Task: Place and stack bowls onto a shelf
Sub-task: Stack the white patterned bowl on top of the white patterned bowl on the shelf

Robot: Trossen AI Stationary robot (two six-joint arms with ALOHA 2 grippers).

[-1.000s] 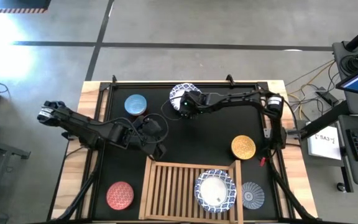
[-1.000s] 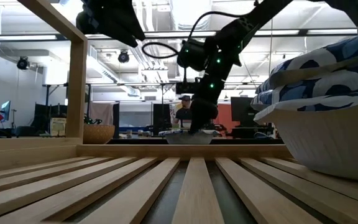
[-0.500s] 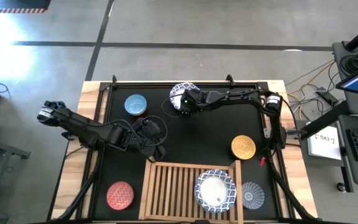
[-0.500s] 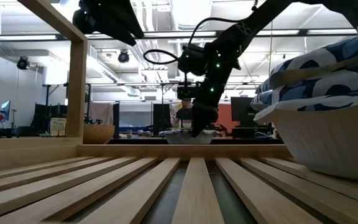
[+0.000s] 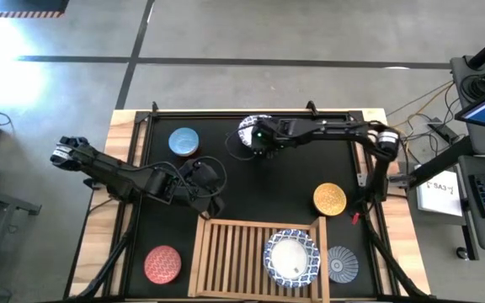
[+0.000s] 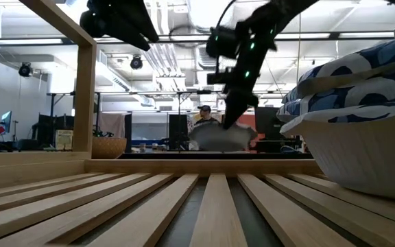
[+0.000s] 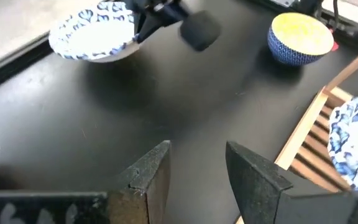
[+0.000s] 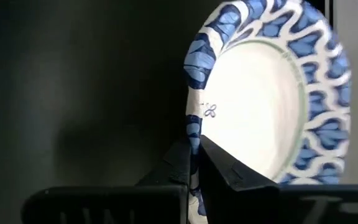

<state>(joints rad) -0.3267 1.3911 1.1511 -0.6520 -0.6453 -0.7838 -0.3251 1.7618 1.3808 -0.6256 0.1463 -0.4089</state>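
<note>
Now the right gripper [image 5: 259, 140] pinches a white patterned bowl [image 5: 249, 130] by its rim at twelve o'clock.

Rim-gripped for carrying toward the shelf [image 5: 230, 252] at six; the left gripper [image 7: 194, 174] waits with fingers spread.

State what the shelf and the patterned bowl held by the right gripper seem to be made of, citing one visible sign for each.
The shelf: probably light, unpainted wood, matte; grain lines run along its slats in the low view. The patterned bowl, pinched at its rim by the right gripper: likely glazed ceramic, given its smooth glossy white inside and crisp blue rim pattern, though melamine can't be excluded.
</note>
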